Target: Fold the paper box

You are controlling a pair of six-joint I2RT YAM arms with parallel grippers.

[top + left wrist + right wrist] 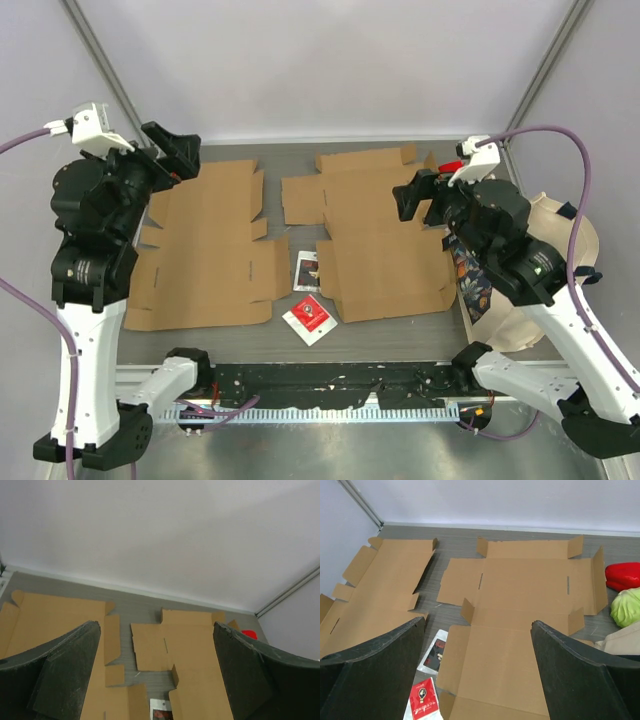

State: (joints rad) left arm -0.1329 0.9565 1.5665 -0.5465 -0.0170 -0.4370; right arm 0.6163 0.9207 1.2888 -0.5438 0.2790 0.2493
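Wide-spread, empty left hand [156,626] and right hand [478,623] hover over desk [285,160]; 9-o'clock blank [205,245] and 3-o'clock blank [380,240] lie flat.

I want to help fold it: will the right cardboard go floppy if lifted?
Probably light: the right cardboard sheet is thin and flat. It would likely hinge at its creases, since some flaps already stand up. Pushed, it may slide on the table.
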